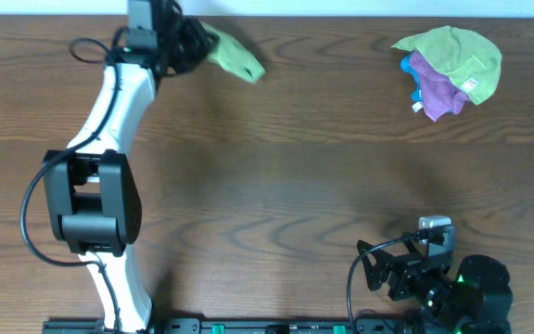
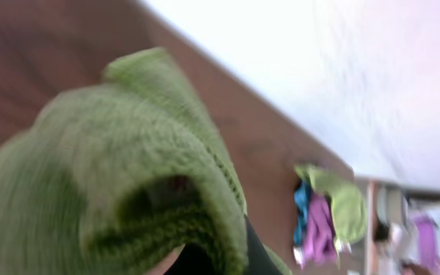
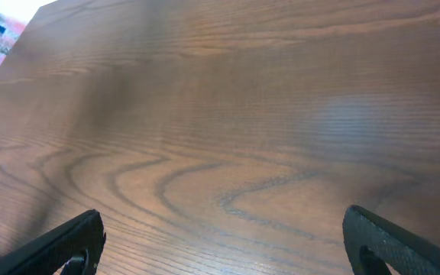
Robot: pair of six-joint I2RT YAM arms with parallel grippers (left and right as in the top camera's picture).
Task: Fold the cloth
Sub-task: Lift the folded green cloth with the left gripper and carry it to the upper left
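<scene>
The left gripper (image 1: pixel 196 46) is at 11 o'clock on the table (image 1: pixel 276 167), clamped on the green cloth (image 1: pixel 236 57). The cloth trails from the jaws toward 4 o'clock and, in the left wrist view, bunches up in the lower left of the frame. A pile (image 1: pixel 452 70) of green, purple and blue cloths lies at 1 o'clock, well apart. The right gripper (image 3: pixel 224 229) sits at 5 o'clock, fingers spread wide and holding nothing.
</scene>
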